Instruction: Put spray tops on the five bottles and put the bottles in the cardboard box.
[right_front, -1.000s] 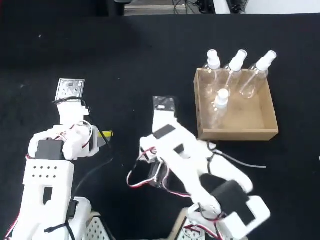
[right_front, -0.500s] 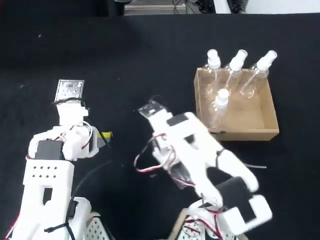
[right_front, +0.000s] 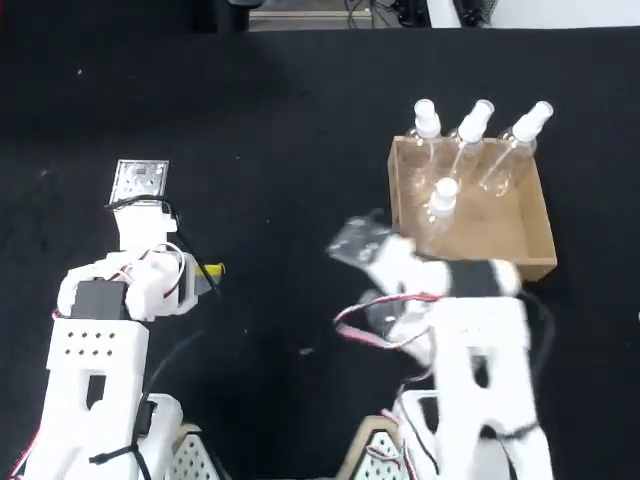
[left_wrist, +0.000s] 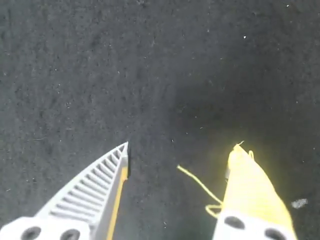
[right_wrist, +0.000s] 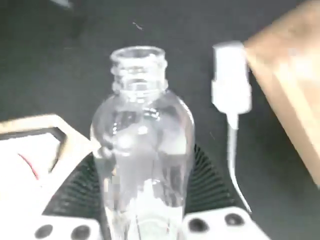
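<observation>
The left end effector (left_wrist: 177, 156) has its fingers spread, while the right end effector (right_wrist: 143, 167) clamps a bottle (right_wrist: 141, 125).

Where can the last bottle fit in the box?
In the cardboard box, the near right floor is bare, between the lone middle bottle and the right wall. Its far wall is crowded with three bottles. The black table left of the box is open too.

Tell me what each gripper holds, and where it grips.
Right gripper holds the uncapped clear bottle by its body; left gripper is open, holding nothing.
</observation>
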